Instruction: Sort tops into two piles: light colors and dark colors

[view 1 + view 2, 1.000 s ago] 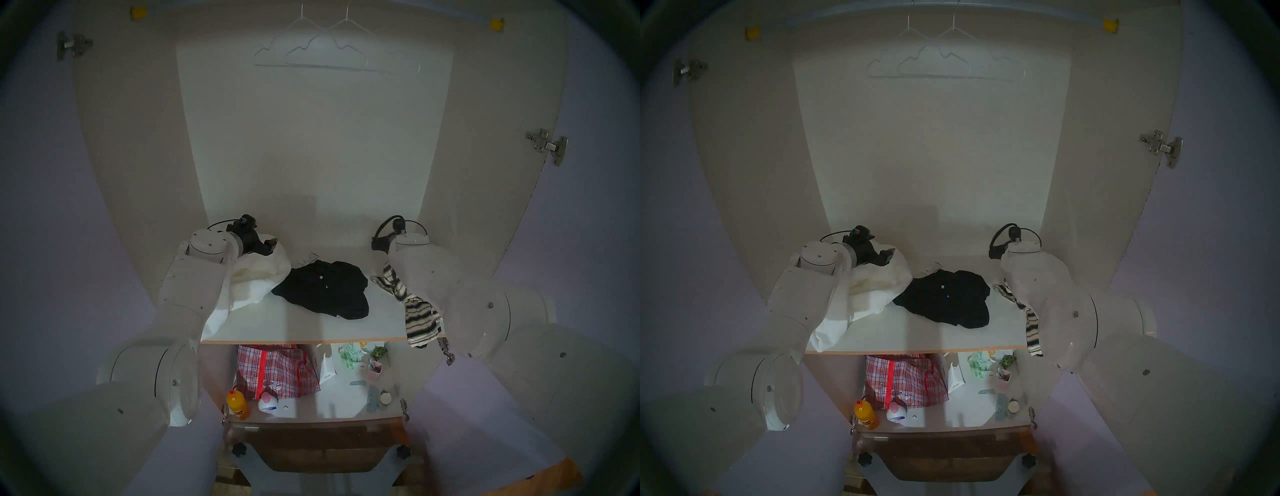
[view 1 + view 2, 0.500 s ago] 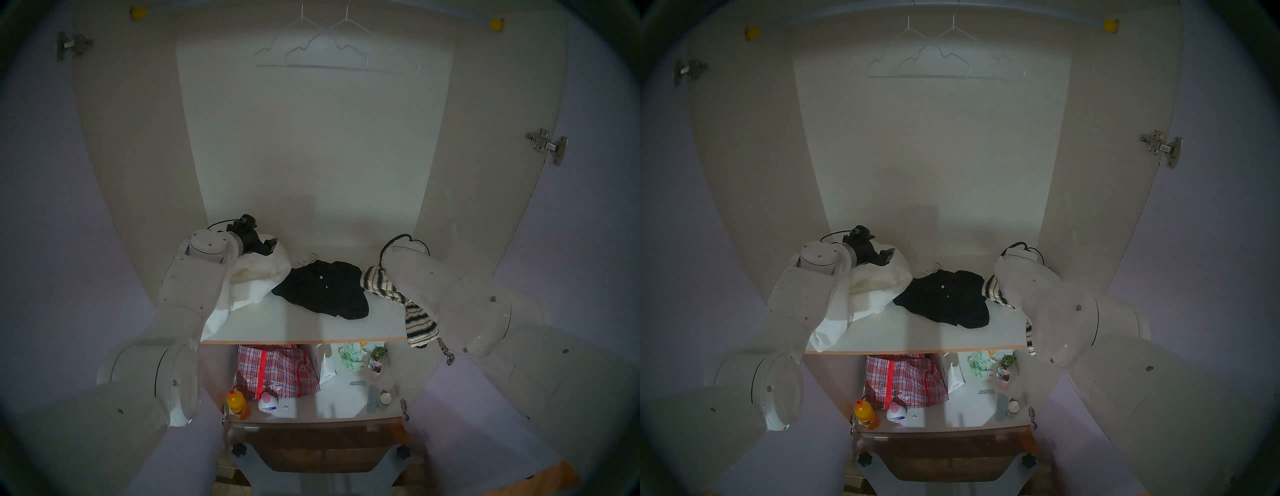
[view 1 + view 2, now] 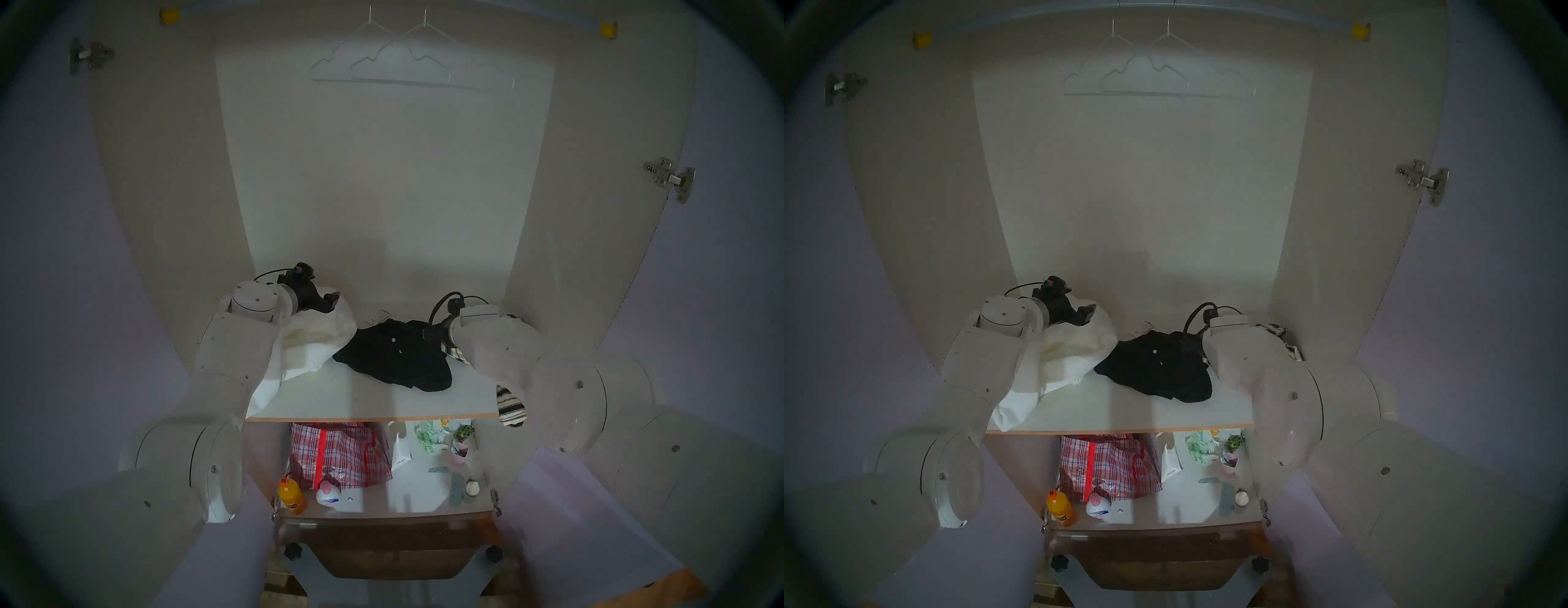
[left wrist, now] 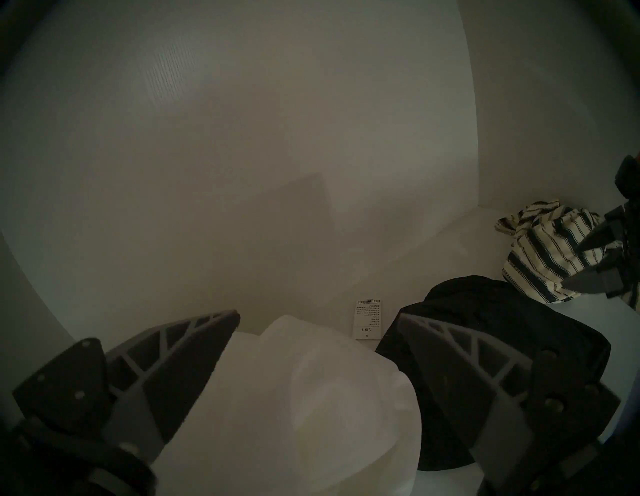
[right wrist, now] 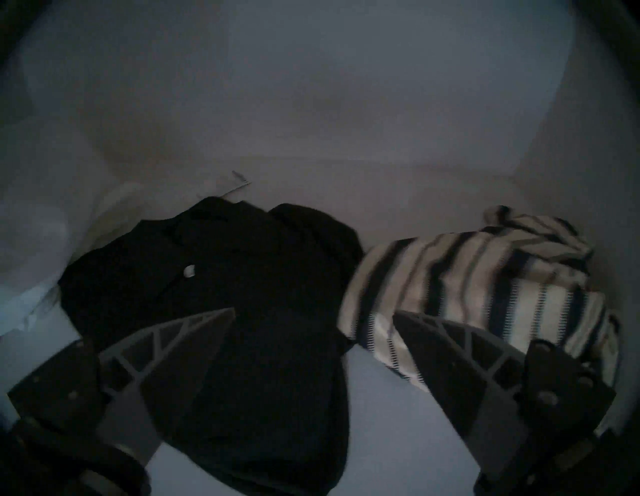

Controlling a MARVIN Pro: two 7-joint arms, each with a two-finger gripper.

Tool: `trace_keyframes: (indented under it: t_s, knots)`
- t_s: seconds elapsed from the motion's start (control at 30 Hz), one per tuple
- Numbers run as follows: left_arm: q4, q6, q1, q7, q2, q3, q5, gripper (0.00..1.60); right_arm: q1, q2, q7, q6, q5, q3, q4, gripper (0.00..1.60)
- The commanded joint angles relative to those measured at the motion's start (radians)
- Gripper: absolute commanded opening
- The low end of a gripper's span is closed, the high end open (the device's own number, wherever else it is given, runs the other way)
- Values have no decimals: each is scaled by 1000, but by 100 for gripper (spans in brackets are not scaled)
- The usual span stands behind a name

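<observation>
The white top (image 3: 318,339) is heaped at the shelf's left, one end hanging over the front edge. My left gripper (image 3: 331,301) is open above its back part; in the left wrist view (image 4: 318,314) white fabric (image 4: 294,398) lies between the spread fingers. The black top (image 3: 394,356) with small buttons lies mid-shelf. The striped top (image 5: 467,277) is bunched against its right side, with one end (image 3: 511,407) hanging off the shelf's front right. My right gripper (image 5: 313,311) is open and empty, just above the black top (image 5: 225,277).
The white shelf (image 3: 373,399) sits in an open wardrobe with side walls close to both arms. A paper tag (image 3: 379,315) lies at the back. Hangers (image 3: 403,63) hang above. Below are a red plaid bag (image 3: 339,454), an orange bottle (image 3: 292,496) and small items.
My right arm has swung left, towards the black top. The striped top has bunched up beside the black top. The left arm and white top have not moved.
</observation>
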Motion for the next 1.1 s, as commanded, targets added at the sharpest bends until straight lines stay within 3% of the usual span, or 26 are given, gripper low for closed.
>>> trace_keyframes:
  t_s: [0.0, 0.23, 0.4, 1.03, 1.07]
  knots:
    - [-28, -1, -33, -4, -2, -5, -9, 160, -11, -21, -62, -35, -4, -3, -31, 160]
    - [-25, -3, -34, -3, -2, -5, -8, 160, -42, -13, -81, -28, 11, 17, -24, 160]
    - [-22, -5, -34, -1, -2, -4, -6, 160, -86, 12, -44, -26, 27, 46, -15, 160]
    - [-16, -6, -34, 2, -1, -3, -4, 160, -164, 29, -74, -63, 32, 69, -26, 160]
    - [-16, -6, -34, 2, -1, -3, -4, 160, -165, 30, -77, -62, 35, 72, -26, 115]
